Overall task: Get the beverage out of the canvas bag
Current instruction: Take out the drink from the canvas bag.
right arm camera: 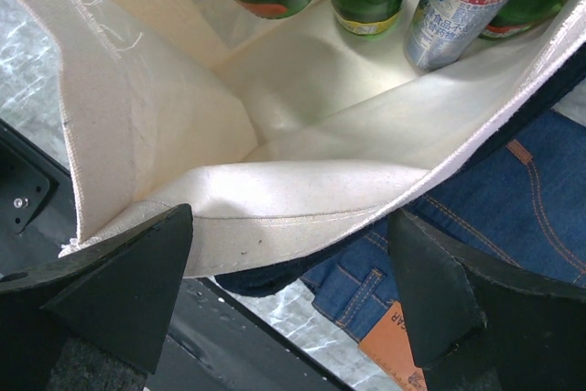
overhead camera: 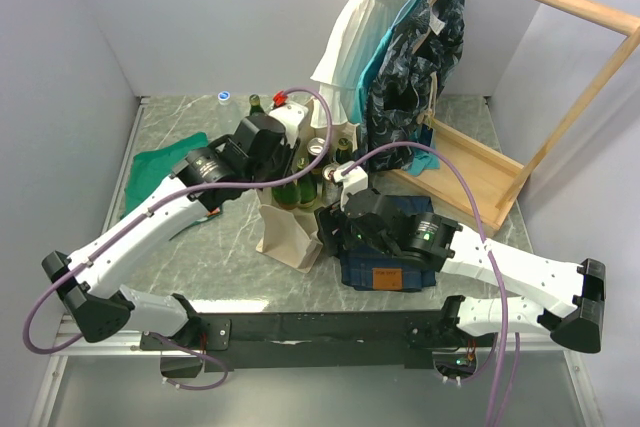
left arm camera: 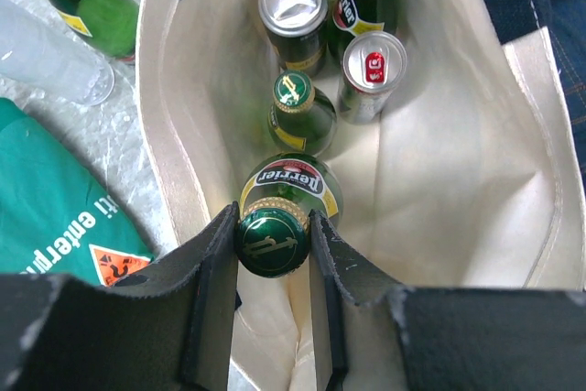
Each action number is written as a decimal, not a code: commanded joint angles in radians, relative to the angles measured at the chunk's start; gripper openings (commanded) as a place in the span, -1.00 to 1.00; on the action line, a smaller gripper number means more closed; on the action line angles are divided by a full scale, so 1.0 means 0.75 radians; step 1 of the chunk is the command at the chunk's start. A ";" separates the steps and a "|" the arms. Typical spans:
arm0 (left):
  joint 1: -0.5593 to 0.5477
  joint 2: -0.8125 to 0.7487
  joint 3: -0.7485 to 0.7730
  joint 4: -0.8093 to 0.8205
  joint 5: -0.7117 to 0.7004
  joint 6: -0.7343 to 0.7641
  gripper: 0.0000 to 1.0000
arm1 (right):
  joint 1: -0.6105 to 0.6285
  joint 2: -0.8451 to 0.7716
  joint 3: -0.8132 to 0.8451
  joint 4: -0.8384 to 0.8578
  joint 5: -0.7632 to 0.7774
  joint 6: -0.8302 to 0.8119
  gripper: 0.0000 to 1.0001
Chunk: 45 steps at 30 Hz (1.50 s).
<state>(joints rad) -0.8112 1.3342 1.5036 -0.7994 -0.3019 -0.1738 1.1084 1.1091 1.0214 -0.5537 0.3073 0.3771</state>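
The bottle (left arm camera: 272,243) stands upright inside the bag (left arm camera: 439,180), with its long axis vertical and its cap pointing up at the left wrist camera. It is dark green glass with a green cap, a gold neck band and a Perrier label. The left gripper (left arm camera: 272,226) is clenched on the cap, 1 jaw on each side. The base is in view, possibly on the bag floor. 2 cans (left arm camera: 293,6) stand behind it. The right gripper (right arm camera: 288,235) is released, its jaws spread wide over the bag rim, above the jeans (right arm camera: 513,199).
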 commanded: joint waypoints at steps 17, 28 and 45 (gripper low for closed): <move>0.000 -0.231 0.210 0.168 -0.047 -0.010 -0.98 | 0.017 -0.037 0.060 -0.057 0.102 0.025 0.84; 0.000 -0.235 0.306 0.190 -0.102 0.066 -0.98 | 0.021 -0.033 0.090 -0.080 0.120 0.049 0.83; 0.000 -0.300 0.298 0.293 -0.223 0.103 -0.98 | 0.034 -0.018 0.105 -0.096 0.134 0.045 0.83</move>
<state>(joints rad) -0.8116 1.1896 1.6577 -0.8013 -0.3874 -0.1307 1.1225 1.1011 1.0550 -0.6136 0.3851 0.4072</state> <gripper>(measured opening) 0.352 0.915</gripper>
